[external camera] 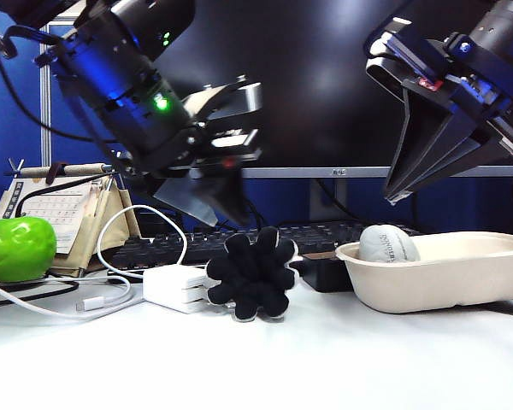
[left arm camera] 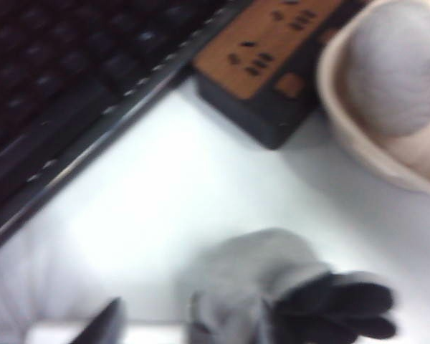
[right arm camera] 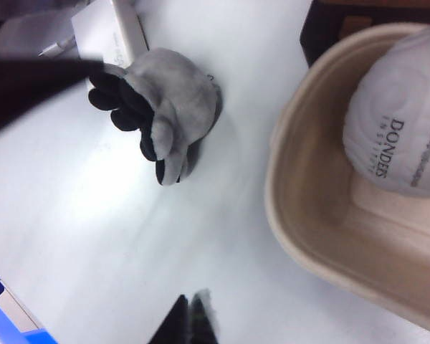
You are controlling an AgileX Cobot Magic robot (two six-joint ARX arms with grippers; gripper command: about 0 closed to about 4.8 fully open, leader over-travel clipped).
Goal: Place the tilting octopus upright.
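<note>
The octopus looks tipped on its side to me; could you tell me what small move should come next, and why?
Probably lower the open left pincer onto the octopus: its black underside faces the camera, and no pincer holds it.

An office desk was shown. A monitor, a keyboard, a desk calendar and a white charger were seen on the white table.

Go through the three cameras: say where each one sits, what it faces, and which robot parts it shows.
Exterior: low at the table's edge, facing the monitor; shows the left gripper open and the right gripper shut, both raised.
Left wrist: looks down at the octopus, keyboard and bowl; one dark fingertip shows.
Right wrist: looks down on octopus and bowl; shut fingertips show.
All three share octopus and bowl.
</note>
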